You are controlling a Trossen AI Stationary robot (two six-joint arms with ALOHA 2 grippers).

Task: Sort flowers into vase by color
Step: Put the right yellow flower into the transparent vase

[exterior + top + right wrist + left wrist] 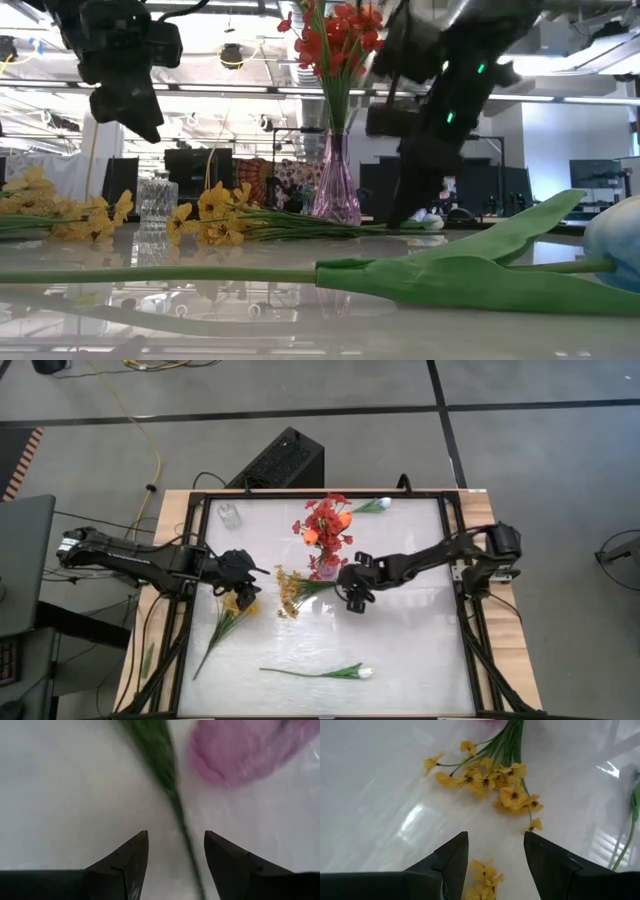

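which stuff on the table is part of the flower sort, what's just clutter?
Job items:
- pink vase holding red flowers
- yellow spray by the right claw
- yellow spray under the left claw
- white flower, near edge
- white flower, far edge
- small clear glass vase

Lying about:
- black box behind the table
- yellow cable on the floor

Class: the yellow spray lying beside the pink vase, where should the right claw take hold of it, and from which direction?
Grip the yellow spray on its bare green stem near the pink vase, coming from above with the right claw open astride it: the stem lies flat and thin, while the blooms are loose.
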